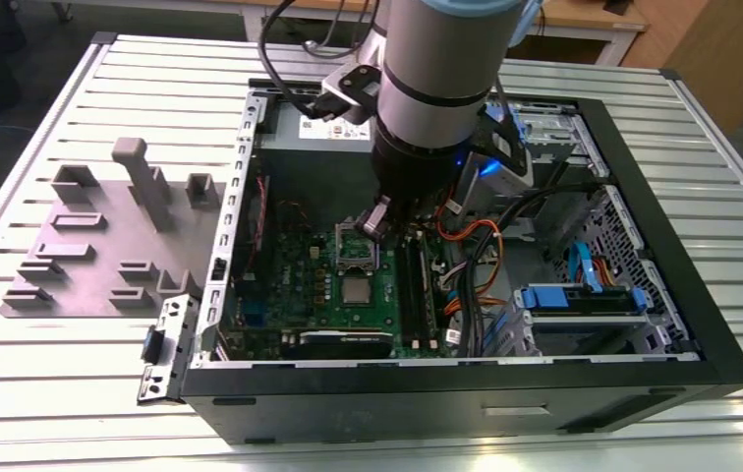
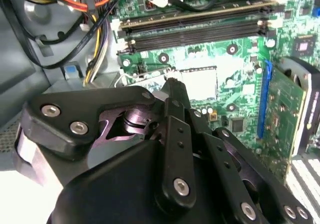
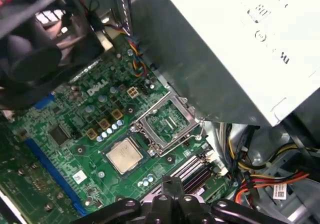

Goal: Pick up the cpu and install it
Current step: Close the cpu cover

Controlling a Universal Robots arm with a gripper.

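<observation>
The open computer case (image 1: pixel 477 413) lies on its side on a slatted metal table (image 1: pixel 57 374), and the arm reaches down into it. Under the pale power supply (image 3: pixel 240 44) sits the green motherboard (image 3: pixel 65 114). The gripper (image 3: pixel 172 183) hangs above the board near the memory slots (image 3: pixel 192 169). Its jaws look drawn together and hold nothing.

The socket frame (image 3: pixel 167 123) stands flipped open, with only the board showing through it. The cpu (image 3: pixel 123 155) lies flat in its socket just beside that frame, silver top up, apart from the gripper and untouched.

The step in hand reads as closing the frame over the placed cpu. To do it well, the jaws likely need to stay shut and swing the frame back over the chip. They should then press the frame down evenly, since a thin flat chip may tip or slide. The small capacitors (image 3: pixel 104 124) close by leave little room, so a slow push on the frame seems safer than a wide sweep.
</observation>
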